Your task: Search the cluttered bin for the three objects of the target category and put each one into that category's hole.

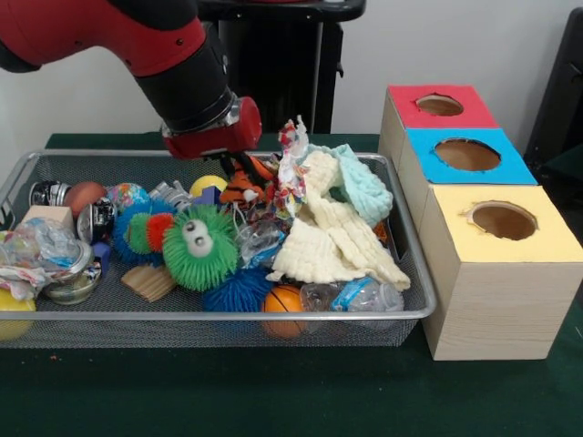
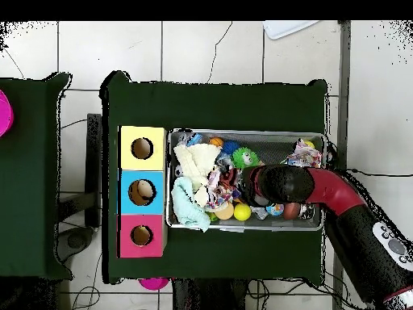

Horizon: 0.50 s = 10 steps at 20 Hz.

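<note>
The bin (image 1: 228, 316) is a shallow silver wire-mesh basket full of clutter; it also shows in the overhead view (image 2: 242, 228). My gripper (image 1: 239, 166) reaches down into the bin's middle, right over an orange-and-black striped toy (image 1: 246, 187), and the clutter hides its tips. It shows in the overhead view (image 2: 241, 187) too. To the bin's right stand three boxes, each with a hole in its top: red (image 1: 405, 98), blue (image 1: 510, 168) and yellow (image 1: 551, 238). In the bin lie a green spiky ball with eyes (image 1: 199, 246), a cream cloth (image 1: 332, 241) and a mint cloth (image 1: 364, 187).
Also in the bin are a blue spiky ball (image 1: 239, 291), an orange ball (image 1: 284, 300), a yellow ball (image 1: 208, 185), a plastic bottle (image 1: 360, 296), a globe ball (image 1: 127, 196), a wooden block (image 1: 47, 216) and a tin (image 1: 46, 193). The table is covered with a dark green cloth (image 1: 273, 391).
</note>
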{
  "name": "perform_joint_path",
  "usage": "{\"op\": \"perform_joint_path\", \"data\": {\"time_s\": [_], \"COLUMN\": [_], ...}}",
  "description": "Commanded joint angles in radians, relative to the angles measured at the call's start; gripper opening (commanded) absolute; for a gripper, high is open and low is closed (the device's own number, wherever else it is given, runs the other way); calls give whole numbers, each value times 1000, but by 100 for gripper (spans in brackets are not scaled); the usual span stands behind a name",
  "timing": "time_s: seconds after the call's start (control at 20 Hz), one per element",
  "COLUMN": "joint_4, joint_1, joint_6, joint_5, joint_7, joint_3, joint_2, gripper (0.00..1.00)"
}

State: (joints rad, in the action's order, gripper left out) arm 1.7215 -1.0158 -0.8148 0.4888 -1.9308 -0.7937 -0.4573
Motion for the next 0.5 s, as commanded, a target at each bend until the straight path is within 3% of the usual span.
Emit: {"op": "perform_joint_path", "data": {"time_s": [0.05, 0.5], "joint_4": [98, 142], "joint_1": [6, 13], "joint_6": [-188, -213], "joint_5": [-60, -94], "joint_7": [226, 157], "joint_3": [-78, -98], "joint_2": [-3, -52], "gripper": [0, 0]}}
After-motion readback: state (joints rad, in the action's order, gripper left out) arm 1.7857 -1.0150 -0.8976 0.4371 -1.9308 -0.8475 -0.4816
